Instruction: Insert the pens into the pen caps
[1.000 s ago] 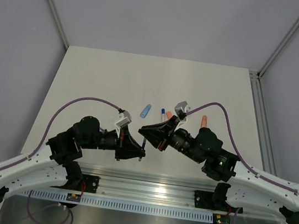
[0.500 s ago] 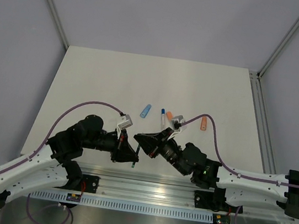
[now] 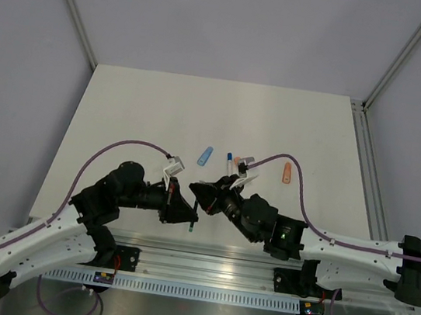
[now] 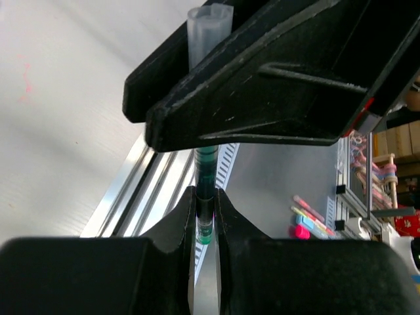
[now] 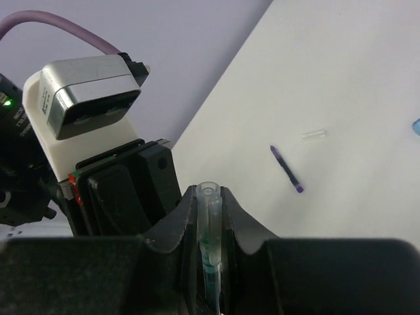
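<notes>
My left gripper [image 4: 206, 197] is shut on a dark pen with a green end [image 4: 205, 220]. My right gripper [image 5: 210, 197] is shut on a clear pen cap [image 5: 210, 220], and the green pen's tip sits inside that cap. The cap's far end [image 4: 209, 33] sticks out above the right fingers [image 4: 275, 92] in the left wrist view. In the top view the two grippers [image 3: 187, 215] [image 3: 200, 191] meet tip to tip near the table's front edge, with the pen's green end [image 3: 191, 226] poking out below.
On the table behind lie a light blue cap [image 3: 205, 155], a blue-ended pen [image 3: 230, 159] beside an orange-ended one [image 3: 237, 162], and an orange cap [image 3: 287, 172]. The right wrist view shows a thin dark pen [image 5: 286, 169] and a small clear cap [image 5: 314, 134]. An aluminium rail [image 3: 213, 250] runs along the front.
The right gripper has come down a little, still close to the left gripper. The cap now sits over the pen's tip.
</notes>
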You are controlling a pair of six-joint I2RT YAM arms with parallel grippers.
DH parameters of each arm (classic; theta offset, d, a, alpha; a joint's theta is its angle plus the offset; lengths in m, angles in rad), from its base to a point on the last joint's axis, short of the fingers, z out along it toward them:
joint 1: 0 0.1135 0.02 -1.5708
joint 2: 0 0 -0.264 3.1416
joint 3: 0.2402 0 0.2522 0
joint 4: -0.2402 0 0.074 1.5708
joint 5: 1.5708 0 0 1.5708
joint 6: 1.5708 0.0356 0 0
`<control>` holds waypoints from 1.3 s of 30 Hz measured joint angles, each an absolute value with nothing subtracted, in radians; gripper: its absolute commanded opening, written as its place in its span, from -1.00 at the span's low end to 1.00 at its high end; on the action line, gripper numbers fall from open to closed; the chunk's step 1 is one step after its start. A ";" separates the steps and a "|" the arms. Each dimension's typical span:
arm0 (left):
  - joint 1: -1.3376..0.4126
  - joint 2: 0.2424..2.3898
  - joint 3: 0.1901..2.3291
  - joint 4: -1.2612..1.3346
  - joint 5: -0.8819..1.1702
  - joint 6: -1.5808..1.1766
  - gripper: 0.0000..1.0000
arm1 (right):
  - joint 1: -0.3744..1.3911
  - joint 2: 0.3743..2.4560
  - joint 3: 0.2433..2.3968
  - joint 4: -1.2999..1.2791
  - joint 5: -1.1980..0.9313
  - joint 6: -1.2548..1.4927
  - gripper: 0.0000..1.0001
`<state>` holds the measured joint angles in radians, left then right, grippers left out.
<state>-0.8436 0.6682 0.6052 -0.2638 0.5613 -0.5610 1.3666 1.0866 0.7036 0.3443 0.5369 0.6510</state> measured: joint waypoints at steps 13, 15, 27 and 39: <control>-0.810 0.443 0.436 -0.171 0.377 -0.640 0.74 | 0.994 1.269 0.749 0.145 0.267 0.640 -1.00; -0.810 0.412 0.430 -0.202 0.338 -0.642 0.74 | 0.946 1.308 0.758 0.152 0.235 0.635 -1.00; -0.810 0.347 0.339 -0.346 -0.027 -0.743 0.75 | 0.874 1.649 0.851 0.185 0.163 0.616 -1.00; -0.810 0.316 0.263 -0.425 -0.344 -0.888 0.86 | 0.870 1.752 0.869 0.202 0.206 0.615 -0.54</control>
